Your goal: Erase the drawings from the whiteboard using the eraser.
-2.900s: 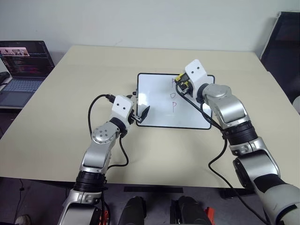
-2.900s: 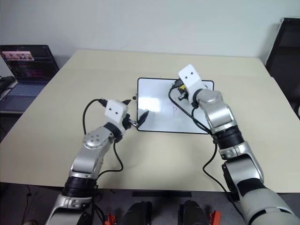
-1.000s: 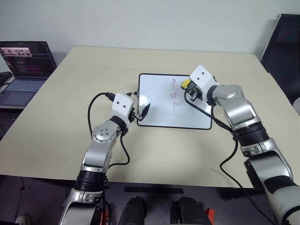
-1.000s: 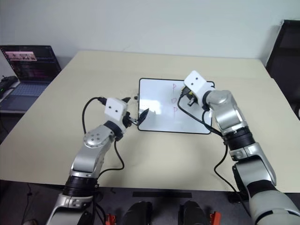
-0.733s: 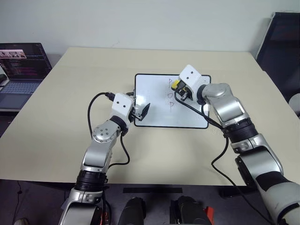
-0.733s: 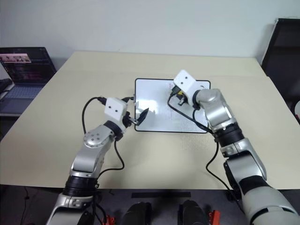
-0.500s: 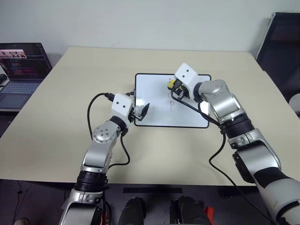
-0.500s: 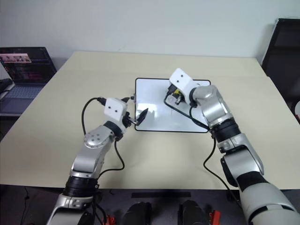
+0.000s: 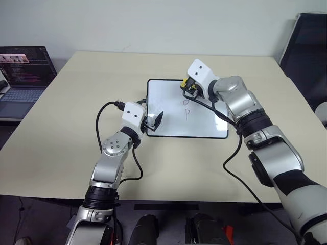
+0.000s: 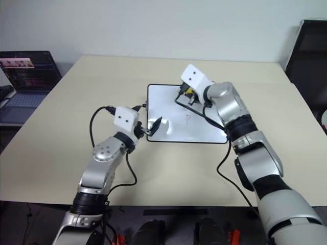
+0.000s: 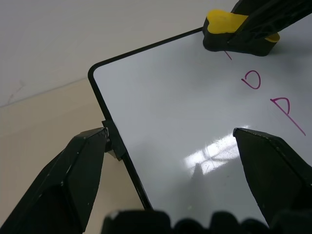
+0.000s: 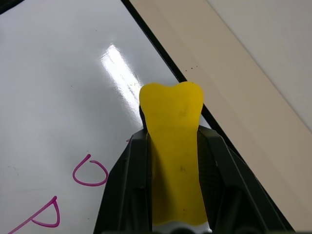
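Drawings: an O (image 11: pixel 252 80) and a lower P (image 11: pixel 286 109) remain in purplish marker; the top P that stood a second ago is all but gone, with only a short stroke left beside the eraser.
Eraser: the yellow block (image 12: pixel 174 146) sits on the far part of the board, over where the top letter was.
Right gripper: right gripper (image 12: pixel 171 146) pinches the eraser between its black fingers; within the last second it has swept left and toward the far edge across the top letter.
Meaning: likely one letter of three wiped, so the next strokes should come nearer, over the O and P.
Whiteboard: whiteboard (image 9: pixel 166 109) lies flat at mid-table, black-framed.
Left gripper: left gripper (image 9: pixel 152 121), jaws spread, straddles the board's near-left edge by a small knob (image 11: pixel 113 144), unmoved.
Table: beige table (image 9: pixel 71 127).
Laptop: laptop (image 9: pixel 23 71) far left, well apart.
Obstacles: nothing lies between the eraser and the remaining letters.
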`<state>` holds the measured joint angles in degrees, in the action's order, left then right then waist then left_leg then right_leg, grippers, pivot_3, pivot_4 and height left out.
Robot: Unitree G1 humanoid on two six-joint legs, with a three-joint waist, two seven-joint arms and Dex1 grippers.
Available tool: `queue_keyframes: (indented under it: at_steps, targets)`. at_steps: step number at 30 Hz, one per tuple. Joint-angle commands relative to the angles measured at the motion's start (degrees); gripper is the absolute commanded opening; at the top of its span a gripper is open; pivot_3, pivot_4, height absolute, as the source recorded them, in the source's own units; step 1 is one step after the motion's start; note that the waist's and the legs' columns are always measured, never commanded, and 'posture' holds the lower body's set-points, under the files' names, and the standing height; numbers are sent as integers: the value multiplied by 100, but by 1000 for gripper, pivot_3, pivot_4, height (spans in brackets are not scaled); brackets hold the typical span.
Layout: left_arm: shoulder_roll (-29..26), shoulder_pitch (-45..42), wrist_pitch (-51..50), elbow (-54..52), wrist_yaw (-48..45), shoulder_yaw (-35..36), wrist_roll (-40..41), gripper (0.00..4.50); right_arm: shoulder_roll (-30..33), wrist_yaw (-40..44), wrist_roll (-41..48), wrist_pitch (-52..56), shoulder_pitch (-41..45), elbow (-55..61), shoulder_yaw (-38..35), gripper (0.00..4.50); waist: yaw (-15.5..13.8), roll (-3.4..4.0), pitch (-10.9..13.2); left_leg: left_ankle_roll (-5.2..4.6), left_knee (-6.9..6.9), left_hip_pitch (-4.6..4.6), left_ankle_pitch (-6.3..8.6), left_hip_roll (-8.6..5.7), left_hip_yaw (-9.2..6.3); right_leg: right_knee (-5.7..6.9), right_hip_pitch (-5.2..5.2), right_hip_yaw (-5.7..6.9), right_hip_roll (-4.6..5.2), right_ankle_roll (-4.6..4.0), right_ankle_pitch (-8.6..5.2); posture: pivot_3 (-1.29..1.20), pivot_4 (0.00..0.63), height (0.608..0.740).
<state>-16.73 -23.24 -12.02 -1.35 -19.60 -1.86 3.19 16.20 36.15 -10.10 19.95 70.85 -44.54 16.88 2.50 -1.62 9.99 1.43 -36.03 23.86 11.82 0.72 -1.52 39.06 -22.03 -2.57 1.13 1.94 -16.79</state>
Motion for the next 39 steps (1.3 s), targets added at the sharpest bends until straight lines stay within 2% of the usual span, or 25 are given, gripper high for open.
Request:
queue_keyframes:
  at_steps: [1,11,21,39]
  targets:
    - [-40,-154,153,-27,-20,71,-8,4500,-37,-48,-27,-88,126,63,-102,941,3,0,0,0,0,0,0,1,0,0,0,0,0,0,0,0,150,740]
    - [-92,-286,223,132,-47,84,-10,4500,397,563,-77,514,-705,1113,75,941,-48,0,0,0,1,3,0,-3,-3,-3,0,3,0,0,0,0,150,740]
    - [-106,-278,273,180,-42,82,-2,4500,595,754,-130,744,-846,1333,44,941,-71,0,0,0,-1,2,0,-5,-4,-3,2,5,0,0,0,0,150,740]
    - [15,-333,374,285,-74,-12,-16,4500,453,316,-136,171,32,376,-85,941,-79,0,1,0,0,3,0,-6,-2,-4,0,4,0,0,0,0,150,740]
